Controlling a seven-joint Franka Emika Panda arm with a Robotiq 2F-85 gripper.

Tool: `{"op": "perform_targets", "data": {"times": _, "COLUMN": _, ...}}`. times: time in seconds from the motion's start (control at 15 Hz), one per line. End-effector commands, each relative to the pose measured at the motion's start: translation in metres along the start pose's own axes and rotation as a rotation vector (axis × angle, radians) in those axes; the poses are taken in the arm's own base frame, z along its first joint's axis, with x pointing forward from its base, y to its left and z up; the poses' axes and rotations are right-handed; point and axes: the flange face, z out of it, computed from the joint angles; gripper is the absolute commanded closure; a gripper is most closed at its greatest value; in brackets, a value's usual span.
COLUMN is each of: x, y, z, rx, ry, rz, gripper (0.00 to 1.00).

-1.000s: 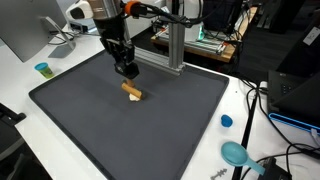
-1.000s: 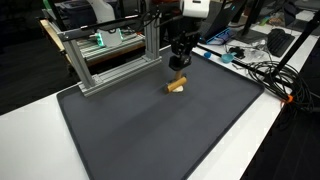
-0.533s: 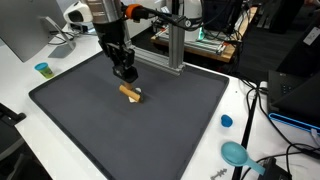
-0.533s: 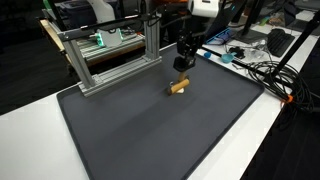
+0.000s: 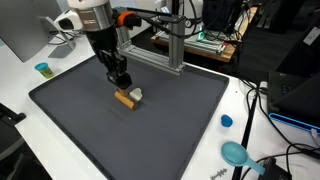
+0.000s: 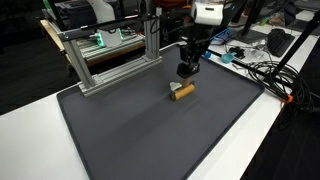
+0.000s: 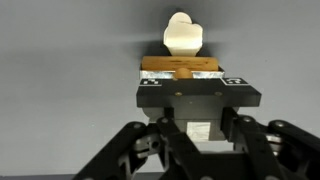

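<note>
- In an exterior view, the gripper (image 5: 120, 82) is seen just above the wooden block (image 5: 126, 98), which is held over the dark mat (image 5: 180, 120).
- In an exterior view, the gripper (image 6: 184, 71) is held near the wooden block (image 6: 182, 90).
- In the wrist view, the wooden block (image 7: 180, 64) is seen ahead of the gripper (image 7: 197, 96), with a white piece (image 7: 183, 35) beyond it. Whether the jaws are parted cannot be told.

claw (image 5: 122, 85) shifted sideways, wooden block (image 5: 127, 98) moved with it

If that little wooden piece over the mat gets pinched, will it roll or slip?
The wooden piece looks rigid and, being small, probably light. Its round body in the exterior views suggests it could roll; the separate rounded pale piece may slip.
</note>
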Motion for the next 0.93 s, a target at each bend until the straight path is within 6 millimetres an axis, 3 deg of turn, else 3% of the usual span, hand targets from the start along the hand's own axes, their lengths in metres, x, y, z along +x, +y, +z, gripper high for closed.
{"op": "perform_targets", "data": {"times": 0.0, "x": -0.004, "y": 0.015, "z": -0.024, "rx": 0.025, "ry": 0.033, "rz": 0.033, "gripper": 0.78}}
{"op": "perform_targets", "data": {"times": 0.2, "x": -0.019, "y": 0.024, "z": -0.051, "rx": 0.025, "ry": 0.045, "rz": 0.010, "gripper": 0.78}}
{"op": "perform_targets", "data": {"times": 0.4, "x": -0.027, "y": 0.018, "z": -0.057, "rx": 0.041, "ry": 0.017, "rz": -0.037, "gripper": 0.78}}
{"op": "perform_targets", "data": {"times": 0.6, "x": -0.027, "y": 0.011, "z": -0.044, "rx": 0.063, "ry": -0.013, "rz": -0.057, "gripper": 0.78}}
{"op": "perform_targets", "data": {"times": 0.87, "x": -0.019, "y": 0.008, "z": -0.007, "rx": 0.054, "ry": -0.059, "rz": -0.035, "gripper": 0.78}}
